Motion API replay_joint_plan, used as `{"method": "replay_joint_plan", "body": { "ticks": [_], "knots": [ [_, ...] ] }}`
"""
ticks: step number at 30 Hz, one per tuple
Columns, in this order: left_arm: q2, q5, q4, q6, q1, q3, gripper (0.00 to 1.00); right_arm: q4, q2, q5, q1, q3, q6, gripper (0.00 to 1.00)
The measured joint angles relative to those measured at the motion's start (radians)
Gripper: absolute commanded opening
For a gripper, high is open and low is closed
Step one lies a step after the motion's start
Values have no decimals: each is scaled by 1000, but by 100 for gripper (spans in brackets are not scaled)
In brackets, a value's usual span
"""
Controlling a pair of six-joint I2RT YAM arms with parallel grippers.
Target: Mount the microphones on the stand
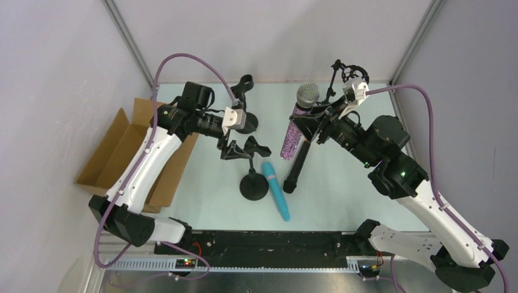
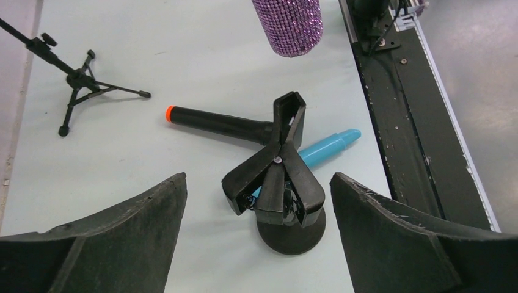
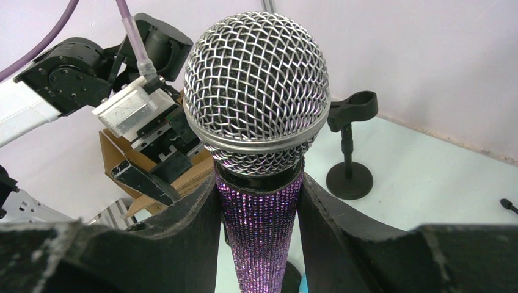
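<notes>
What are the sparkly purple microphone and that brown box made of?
The purple glitter microphone: body studded with tiny shiny beads, probably plastic; head of silvery woven wire mesh, likely metal. The brown open box: matte cardboard, judging by its folded flaps.

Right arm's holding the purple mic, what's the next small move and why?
Probably hold the right tool still, shut on the purple glitter microphone, and ease the left tool toward the empty clip on the stand. The left tool hovers open over it, and the black microphone and light blue microphone lie loose by its base.
</notes>
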Motion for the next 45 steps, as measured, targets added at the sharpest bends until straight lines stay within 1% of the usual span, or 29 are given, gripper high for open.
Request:
{"method": "replay_joint_plan", "body": {
  "ticks": [3, 5, 7, 9, 11, 16, 19, 21, 24, 27, 29, 30, 31, 32, 33, 35, 37, 45],
  "knots": [
    [15, 0, -50, 35, -2, 6, 87, 0, 0, 0, 0, 0, 1, 17],
    [23, 0, -81, 56, -4, 7, 82, 0, 0, 0, 0, 0, 3, 17],
    [32, 0, -114, 75, -5, 11, 75, 0, 0, 0, 0, 0, 3, 16],
    [43, 0, -140, 94, -6, 19, 71, 0, 0, 0, 0, 0, 3, 17],
    [51, 0, -157, 109, -8, 28, 70, 0, 0, 0, 0, 0, 3, 17],
    [55, 0, -182, 130, -9, 48, 69, 1, 6, 0, 0, 0, 3, 16],
    [55, 0, -188, 138, -10, 64, 75, 2, 11, 0, 0, -2, 6, 16],
    [55, 0, -191, 143, -10, 70, 77, 3, 14, 0, 0, -5, 8, 16],
    [55, 0, -195, 146, -13, 71, 75, 7, 19, 0, 0, -7, 14, 16],
    [55, 0, -195, 150, -16, 71, 71, 7, 21, -2, 0, -10, 21, 16],
    [55, -1, -197, 161, -17, 71, 64, 8, 22, -4, 0, -10, 24, 16],
    [55, 0, -199, 166, -18, 71, 58, 8, 22, -5, 0, -10, 25, 16],
    [55, 0, -201, 171, -18, 71, 54, 8, 22, -6, 0, -10, 25, 16],
    [55, 0, -202, 178, -19, 71, 45, 8, 22, -6, 0, -10, 25, 16],
    [55, 0, -203, 187, -20, 71, 39, 8, 22, -7, 0, -10, 25, 16],
    [55, 5, -206, 194, -21, 72, 12, 8, 22, -6, 0, -10, 25, 16],
    [55, 9, -204, 195, -23, 78, 2, 8, 22, -6, -4, -10, 24, 16],
    [14, -10, -211, 198, -31, 58, 0, 29, 21, 0, -32, -28, 24, 15]
  ]
}}
